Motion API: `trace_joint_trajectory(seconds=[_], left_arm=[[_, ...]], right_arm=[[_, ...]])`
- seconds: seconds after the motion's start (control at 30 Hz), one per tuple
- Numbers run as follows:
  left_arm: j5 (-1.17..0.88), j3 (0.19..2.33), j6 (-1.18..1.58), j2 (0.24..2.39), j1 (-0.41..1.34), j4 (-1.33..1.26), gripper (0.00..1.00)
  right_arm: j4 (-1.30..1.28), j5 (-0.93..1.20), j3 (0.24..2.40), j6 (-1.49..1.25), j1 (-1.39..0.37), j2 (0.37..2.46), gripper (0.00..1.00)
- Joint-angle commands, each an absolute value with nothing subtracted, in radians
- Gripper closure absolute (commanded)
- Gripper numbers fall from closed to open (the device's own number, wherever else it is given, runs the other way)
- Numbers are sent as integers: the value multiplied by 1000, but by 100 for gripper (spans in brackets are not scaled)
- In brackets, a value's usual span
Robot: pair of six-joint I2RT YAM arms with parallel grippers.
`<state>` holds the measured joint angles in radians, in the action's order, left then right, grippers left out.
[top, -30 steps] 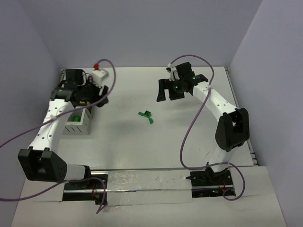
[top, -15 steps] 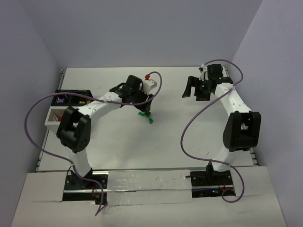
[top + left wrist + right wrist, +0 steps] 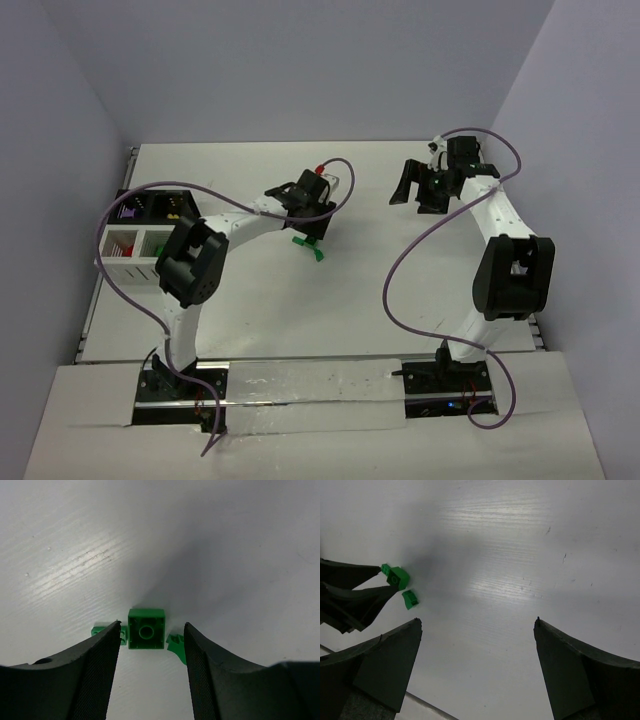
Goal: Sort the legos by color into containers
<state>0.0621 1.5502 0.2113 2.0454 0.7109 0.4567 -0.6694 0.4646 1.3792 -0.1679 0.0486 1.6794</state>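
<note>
The left arm runs from its base at lower left, elbow bent, to frame centre. The left gripper (image 3: 151, 626) points down, jaws spread on either side of a green lego (image 3: 146, 629) lying on the table (image 3: 400, 290), without contact. The right gripper (image 3: 477, 622) hovers at upper right, jaws spread wide. The white box (image 3: 130, 270) stands at the left edge.

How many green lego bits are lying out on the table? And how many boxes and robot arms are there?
Green lego pieces on the table: 3 (square brick, half-hidden piece, loose piece)
Containers: 2 (white box, black tray)
Robot arms: 2 (left arm, right arm)
Total: 7
</note>
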Motion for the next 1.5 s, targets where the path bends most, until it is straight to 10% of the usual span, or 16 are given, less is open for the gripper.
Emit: trace_joint_trajectory(seconds=[0.0,0.8,1.2,1.47], left_arm=[[124,1636,252,2091,711,474,40],[61,1589,248,2138,727,500,49],[122,1619,151,1972,720,516,99],[-70,1484,129,1564,431,556,100]], right_arm=[[-641,486,1370,-176,48,1635,0],[-641,486,1375,-182,48,1651,0],[-641,507,1396,-196,47,1666,0],[-629,524,1385,-180,20,1651,0]])
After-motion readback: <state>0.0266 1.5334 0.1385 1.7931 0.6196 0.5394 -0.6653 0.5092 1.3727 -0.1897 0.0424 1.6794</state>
